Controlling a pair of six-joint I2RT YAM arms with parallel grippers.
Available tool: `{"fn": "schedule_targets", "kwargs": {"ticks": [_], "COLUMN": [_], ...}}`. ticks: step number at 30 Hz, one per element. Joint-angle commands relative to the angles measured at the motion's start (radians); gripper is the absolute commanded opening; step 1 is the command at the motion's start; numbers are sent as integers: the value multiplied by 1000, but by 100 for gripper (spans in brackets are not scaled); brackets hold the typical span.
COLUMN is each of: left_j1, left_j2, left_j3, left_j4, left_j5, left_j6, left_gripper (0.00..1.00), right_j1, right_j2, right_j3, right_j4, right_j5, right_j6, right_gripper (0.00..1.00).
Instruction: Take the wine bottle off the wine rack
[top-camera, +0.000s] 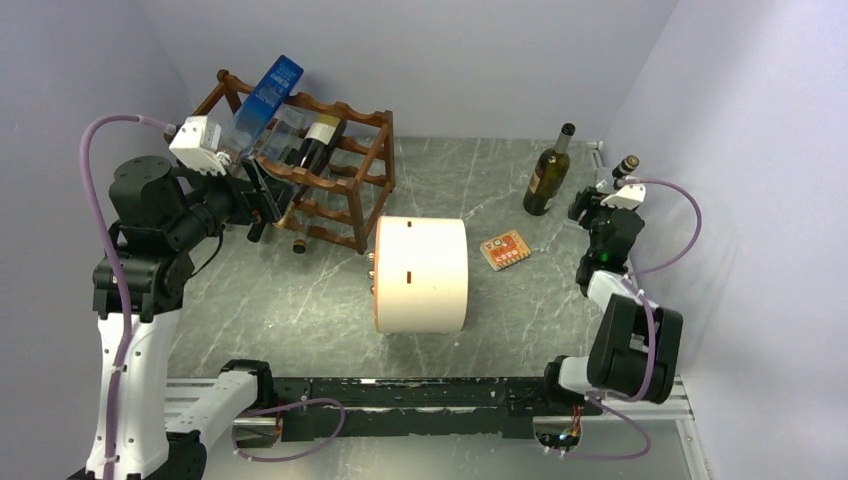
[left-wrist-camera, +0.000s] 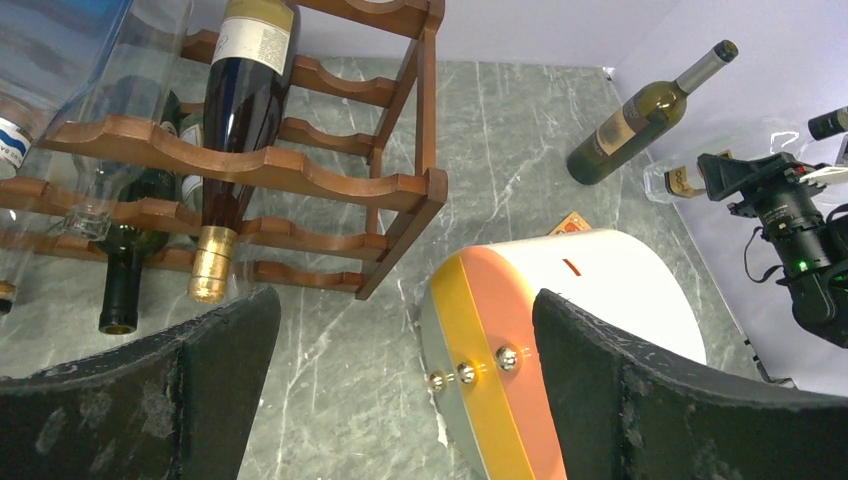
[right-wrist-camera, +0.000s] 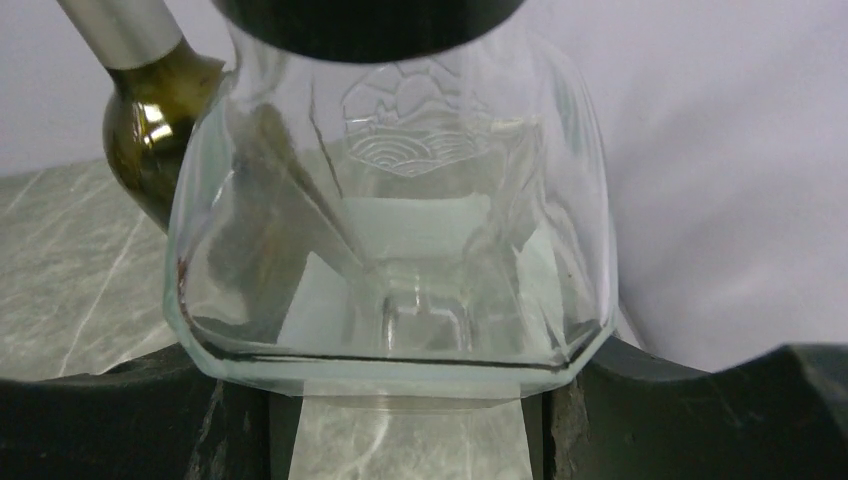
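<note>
Left wrist view looks out between the two fingers of the left pincer (left-wrist-camera: 405, 305), which stand as wide as they go with only bare worktop (left-wrist-camera: 340, 400) between them. Up and to the left of that gap is the wine rack (left-wrist-camera: 330, 185). On its middle tier lies the wine bottle (left-wrist-camera: 245, 100), dark glass with a pale label, its gold-foiled neck poking out over the front rail toward the pincer. That likely explains why the pincer faces the rack from the neck side. The scalloped rails cradle the body, so the neck is the free part to take, and the bottle should slide out along its own length. A second dark bottle (left-wrist-camera: 125, 270) lies lower down, further to the pincer's left. Just ahead and to the right of the open fingers a cream cylinder (left-wrist-camera: 610, 290) lies on its side, close enough to foul a wide swing.

The right pincer (right-wrist-camera: 400, 390) is well apart from the rack, closed on the sides of a clear glass bottle (right-wrist-camera: 400, 250). A green bottle (right-wrist-camera: 150, 130) stands just behind it to the left. By the look of it, the clear one is being parked away from the rack while the left arm lines up on the next.
</note>
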Motion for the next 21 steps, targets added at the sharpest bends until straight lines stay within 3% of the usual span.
{"fn": "schedule_targets", "kwargs": {"ticks": [1,8,21], "left_j1": [-4,-4,-4], "left_j2": [19,67,124], "left_j3": [-2,-17,-19], "left_j4": [67,101,125], "left_j5": [-21,-28,-19], "left_j6": [15,36,53], "left_gripper": [100,100,99], "right_j1": [-25,-31,-95], "right_j2": [68,209,365], "right_j3": [123,207,342], "right_j4": [299,264,138], "right_j5": [-121,-220,-451], "right_j6": [9,-101,-143], "right_gripper": [0,0,0]}}
